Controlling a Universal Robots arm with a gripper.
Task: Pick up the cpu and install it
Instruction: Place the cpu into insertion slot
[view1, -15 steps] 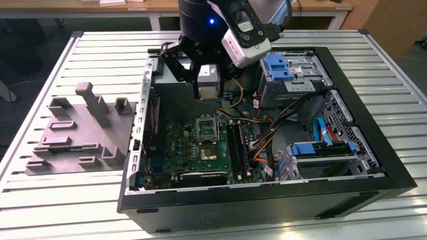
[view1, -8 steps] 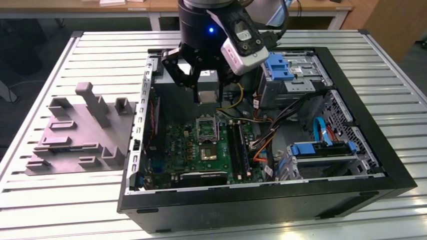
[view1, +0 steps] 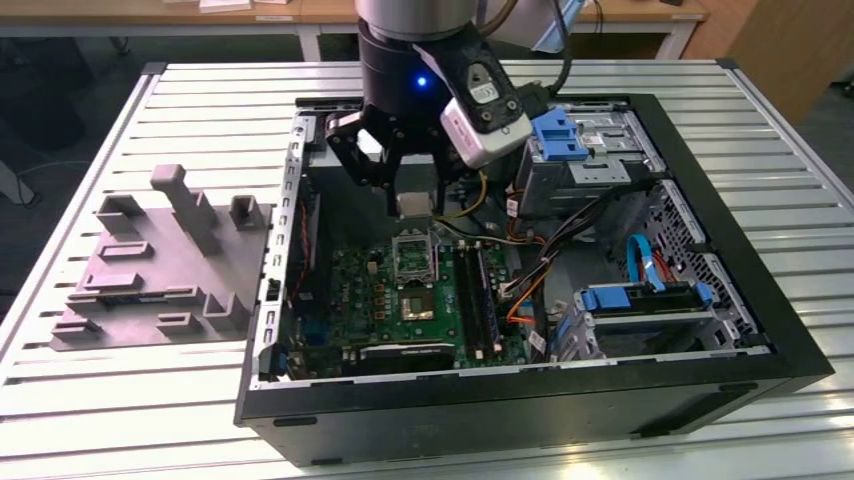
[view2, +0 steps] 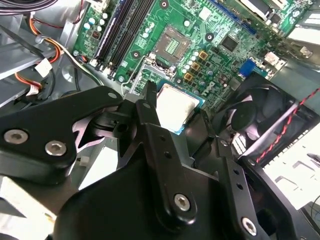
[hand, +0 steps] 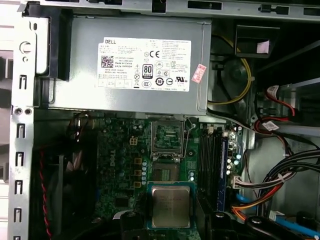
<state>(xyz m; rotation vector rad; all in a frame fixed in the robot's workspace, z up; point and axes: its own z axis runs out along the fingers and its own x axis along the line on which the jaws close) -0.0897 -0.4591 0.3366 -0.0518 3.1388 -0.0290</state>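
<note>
the gripper (view1: 416, 207) is closed on the cpu (hand: 171, 207), its fingers (view2: 148, 112) pinching opposite edges. the cpu hangs flat between them over the motherboard (hand: 125, 165), near the open socket (hand: 167, 137), inside the case (view1: 534, 410).

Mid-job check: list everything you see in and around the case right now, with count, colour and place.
cpu: one, silvery-beige, held above the motherboard.
socket: one, metal-framed, empty, on the motherboard near the power supply.
motherboard: one, green, on the case floor.
power supply: one, grey with a white label, against the case wall.
fan: one, black, beside the motherboard.
drive caddies: two, blue, in the case on the exterior view's right.
computer case: one, black, open, on the table.
fixture block: one, grey, on the table at the exterior view's left of the case.
table: one, pale, slatted.
pincer: one, black, shut on the cpu.
</note>
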